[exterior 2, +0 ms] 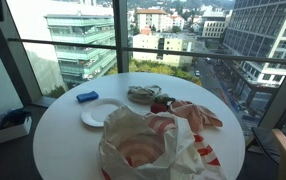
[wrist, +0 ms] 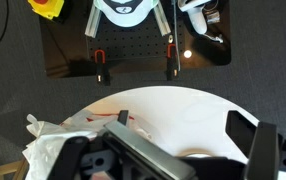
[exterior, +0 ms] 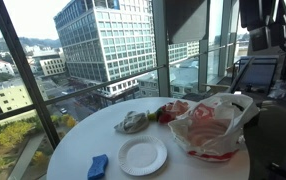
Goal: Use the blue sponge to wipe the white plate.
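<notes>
One blue sponge lies on the round table just beside the white plate. Past the plate sit a crumpled wrapper and a big plastic bag. In the wrist view the gripper is spread wide and empty.

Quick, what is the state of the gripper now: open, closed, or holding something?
Gripper: open, holding nothing; the blue sponge lies beside the white plate.

sponge just beside plate on table, bag near plate
</notes>
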You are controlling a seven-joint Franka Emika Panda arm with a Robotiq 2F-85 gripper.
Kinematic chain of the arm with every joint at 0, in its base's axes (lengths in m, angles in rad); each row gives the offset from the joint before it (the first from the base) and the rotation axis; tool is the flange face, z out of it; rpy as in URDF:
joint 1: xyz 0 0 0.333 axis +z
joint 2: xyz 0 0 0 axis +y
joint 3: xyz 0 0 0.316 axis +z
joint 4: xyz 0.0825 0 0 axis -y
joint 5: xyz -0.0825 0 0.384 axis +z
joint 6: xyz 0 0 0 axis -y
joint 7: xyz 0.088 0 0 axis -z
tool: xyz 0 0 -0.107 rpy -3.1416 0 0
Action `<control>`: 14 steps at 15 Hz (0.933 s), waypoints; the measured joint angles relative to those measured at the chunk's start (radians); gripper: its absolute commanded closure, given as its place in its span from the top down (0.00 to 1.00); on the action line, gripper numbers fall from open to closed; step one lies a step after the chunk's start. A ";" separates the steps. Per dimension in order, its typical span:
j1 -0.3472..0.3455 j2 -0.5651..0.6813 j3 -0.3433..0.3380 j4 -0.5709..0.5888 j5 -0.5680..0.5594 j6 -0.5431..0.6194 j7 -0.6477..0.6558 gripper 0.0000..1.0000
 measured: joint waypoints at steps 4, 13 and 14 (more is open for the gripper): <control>0.003 0.018 0.009 -0.018 0.002 0.015 -0.003 1.00; 0.117 0.350 0.203 -0.045 0.066 0.442 0.015 1.00; 0.126 0.411 0.226 -0.029 0.050 0.491 0.030 1.00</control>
